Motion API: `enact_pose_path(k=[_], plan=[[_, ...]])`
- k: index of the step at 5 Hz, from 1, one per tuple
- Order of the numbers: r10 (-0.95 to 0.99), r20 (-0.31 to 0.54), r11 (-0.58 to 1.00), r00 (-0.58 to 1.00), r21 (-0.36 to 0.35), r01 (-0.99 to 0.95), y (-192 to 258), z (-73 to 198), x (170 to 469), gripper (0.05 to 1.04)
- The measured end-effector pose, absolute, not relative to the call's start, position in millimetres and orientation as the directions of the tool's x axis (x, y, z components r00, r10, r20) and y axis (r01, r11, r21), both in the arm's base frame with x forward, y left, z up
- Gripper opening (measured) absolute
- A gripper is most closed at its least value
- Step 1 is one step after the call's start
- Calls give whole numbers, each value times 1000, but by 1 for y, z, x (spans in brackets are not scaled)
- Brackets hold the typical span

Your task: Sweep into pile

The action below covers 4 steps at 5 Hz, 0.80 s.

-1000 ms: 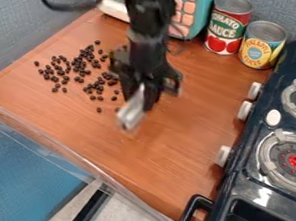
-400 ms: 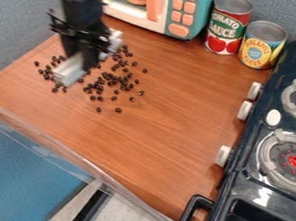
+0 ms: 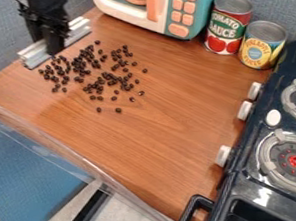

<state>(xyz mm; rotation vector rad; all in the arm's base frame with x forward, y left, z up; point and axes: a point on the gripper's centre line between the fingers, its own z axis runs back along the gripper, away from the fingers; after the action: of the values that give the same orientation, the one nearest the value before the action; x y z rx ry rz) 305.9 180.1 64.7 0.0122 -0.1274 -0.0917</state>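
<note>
At the desk's [image 3: 160,144] upper left, my fingers [image 3: 53,47] are closed on 1 silvery bar [image 3: 34,54], its long axis slanting up to the right; the beans [image 3: 80,67] lie just to its right, likely calling for a rightward push.

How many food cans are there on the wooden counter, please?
2. The red-labelled can stands beside the toy microwave; the yellow-labelled can stands between it and the toy stove.
</note>
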Motion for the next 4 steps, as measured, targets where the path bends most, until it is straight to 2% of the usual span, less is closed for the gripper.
enact_pose_path(k=[2,3,4], plan=[[-81,140,995,987,65,73,227,55,306,371],[19,181,993,983,111,-40,242,52,307,371],[40,183,990,982,126,-64,244,47,306,371]])
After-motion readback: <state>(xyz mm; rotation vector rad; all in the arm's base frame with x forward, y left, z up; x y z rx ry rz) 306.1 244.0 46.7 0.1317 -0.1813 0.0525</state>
